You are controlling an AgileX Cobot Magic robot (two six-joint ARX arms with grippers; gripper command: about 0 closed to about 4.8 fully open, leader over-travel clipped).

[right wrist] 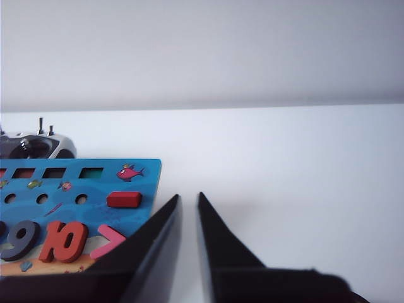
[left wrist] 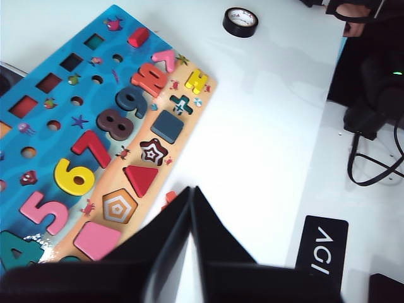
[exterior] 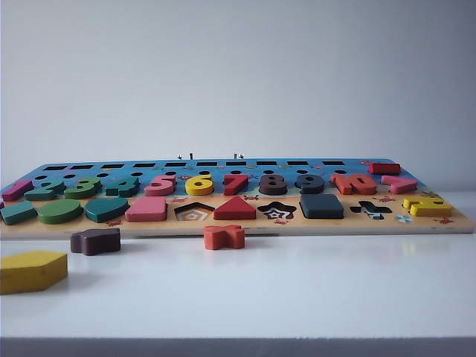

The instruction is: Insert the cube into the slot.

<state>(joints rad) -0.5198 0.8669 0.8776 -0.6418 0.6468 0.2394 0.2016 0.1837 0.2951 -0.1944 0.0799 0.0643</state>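
I see the cube (exterior: 321,206) seated in its slot on the puzzle board (exterior: 446,223), so insertion looks done. My left gripper (left wrist: 190,192) is closed and empty; my right gripper (right wrist: 187,199), nearly closed, holds nothing off the board's end.

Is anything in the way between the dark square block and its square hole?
Nothing visible. The dark block already sits fitted into the board. The left claw hangs by the board's front edge, the right claw beside its right end; both are empty.

Yellow pentagon block (exterior: 31,271) on table (exterior: 297,297); black tape roll (left wrist: 240,22) apart from board (exterior: 461,222)
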